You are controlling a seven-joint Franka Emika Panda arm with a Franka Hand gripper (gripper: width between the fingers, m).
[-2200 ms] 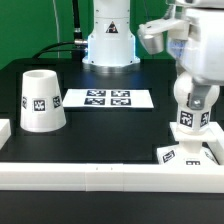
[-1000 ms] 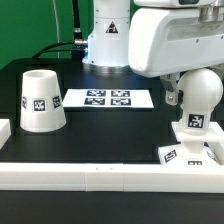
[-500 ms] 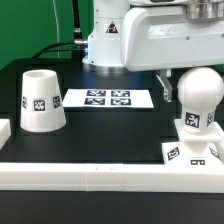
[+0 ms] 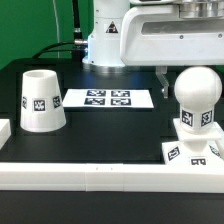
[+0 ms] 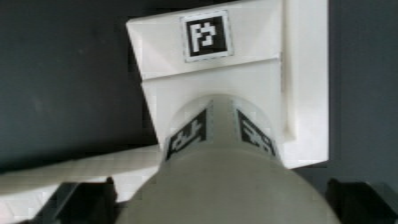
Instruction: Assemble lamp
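- The bulb [image 4: 196,95] stood upright on the square base [image 4: 190,152], at the exterior view's right, just behind the white front rail [image 4: 100,176].
- It was still being screwed in, and I couldn't tell whether the bulb was fully seated.
- The claw [image 5: 192,200] was spread wide, with the dark fingers [image 5: 75,202] either side of the bulb's neck and seemingly gripping it, though the wrist view was blurry.
- The shade [image 4: 42,99] sat wide end down on the black surface [image 4: 110,130], well apart at the exterior view's left, beside the marker board [image 4: 108,98].
- What was left: finishing screwing the bulb in, then getting the shade onto the bulb.
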